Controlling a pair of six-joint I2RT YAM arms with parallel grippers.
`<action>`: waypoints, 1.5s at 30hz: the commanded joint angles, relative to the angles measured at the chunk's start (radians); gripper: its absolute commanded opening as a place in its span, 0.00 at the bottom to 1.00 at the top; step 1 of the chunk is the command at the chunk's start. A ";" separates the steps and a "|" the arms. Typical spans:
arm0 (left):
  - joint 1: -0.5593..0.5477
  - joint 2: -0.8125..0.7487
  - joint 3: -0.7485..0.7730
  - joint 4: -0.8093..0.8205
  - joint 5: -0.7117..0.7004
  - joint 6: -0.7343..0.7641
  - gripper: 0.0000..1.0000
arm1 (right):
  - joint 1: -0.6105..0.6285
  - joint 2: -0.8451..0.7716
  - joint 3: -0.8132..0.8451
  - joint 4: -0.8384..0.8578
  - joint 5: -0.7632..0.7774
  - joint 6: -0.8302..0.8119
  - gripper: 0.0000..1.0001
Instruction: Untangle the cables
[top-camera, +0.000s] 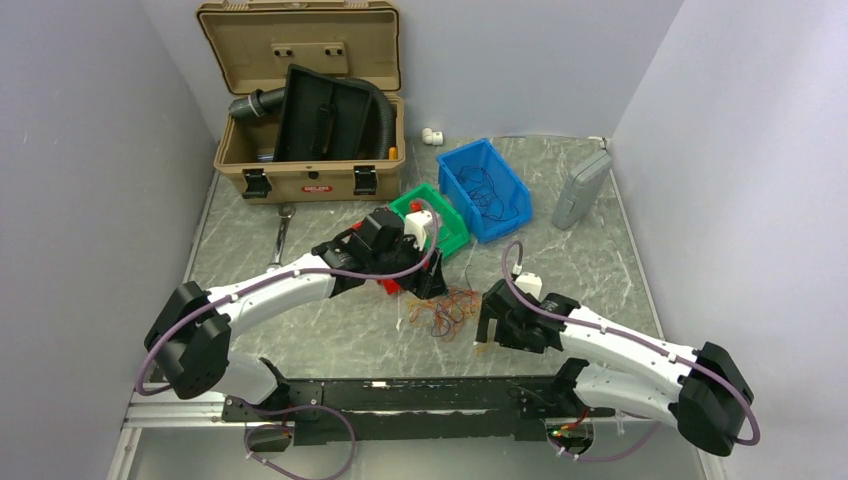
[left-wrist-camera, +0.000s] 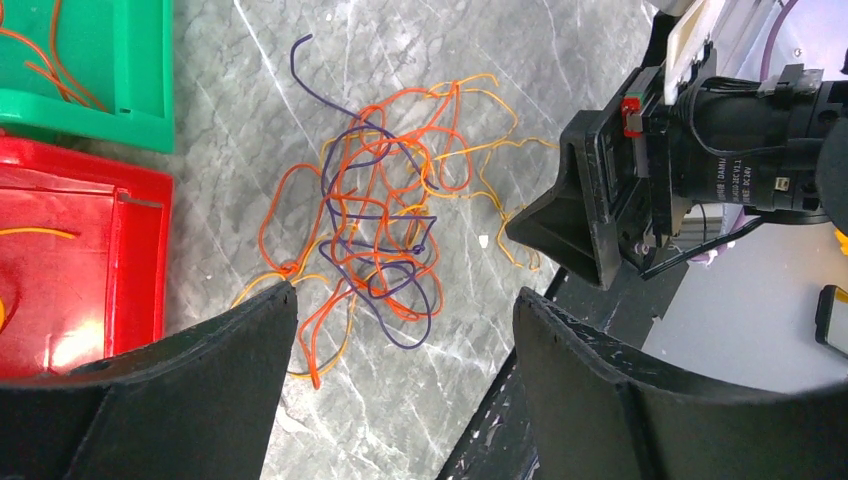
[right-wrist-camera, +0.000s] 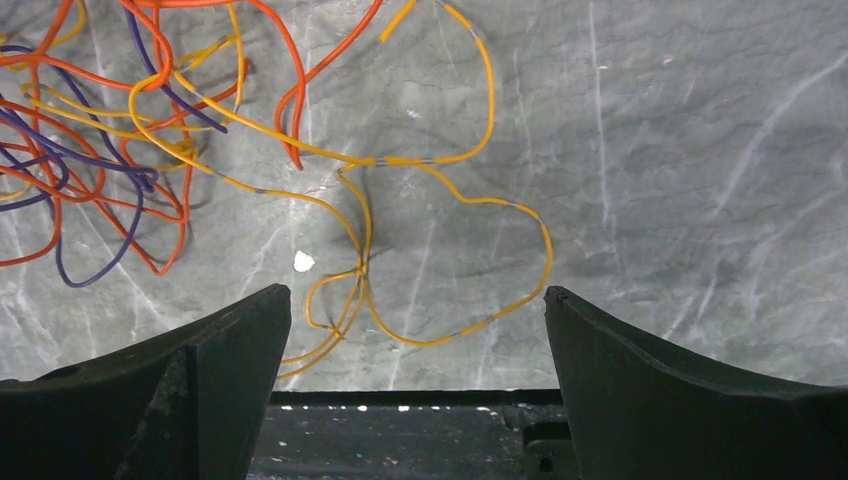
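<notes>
The cables (top-camera: 447, 311) lie in a loose tangle of thin orange, yellow and purple wires on the marble table, between my two grippers. My left gripper (top-camera: 428, 280) hovers just behind the tangle, open and empty. In the left wrist view its fingers frame the near side of the cables (left-wrist-camera: 385, 230), and the gripper (left-wrist-camera: 407, 293) holds nothing. My right gripper (top-camera: 488, 328) stands open to the right of the pile. The right wrist view has a yellow cable loop (right-wrist-camera: 450, 200) lying ahead of that gripper (right-wrist-camera: 417, 291), with the orange and purple knot (right-wrist-camera: 90, 150) at the upper left.
A green bin (top-camera: 447, 222) and a red bin (left-wrist-camera: 80, 250) sit just behind the tangle, and a blue bin (top-camera: 487, 190) with dark wires stands farther back. A tan toolbox (top-camera: 300, 120) holding a black hose is at the back left. A grey case (top-camera: 581, 188) lies at the right, and a black rail (top-camera: 400, 395) runs along the near edge.
</notes>
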 joint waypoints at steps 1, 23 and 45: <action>-0.003 -0.015 -0.025 0.059 0.021 -0.002 0.82 | 0.021 0.005 -0.027 0.063 -0.020 0.080 1.00; -0.001 -0.145 -0.096 -0.029 -0.088 0.043 0.82 | 0.138 0.129 0.161 0.093 0.021 -0.039 0.00; -0.009 0.005 -0.105 0.275 0.088 -0.042 0.81 | 0.138 -0.052 1.069 -0.022 -0.045 -0.308 0.00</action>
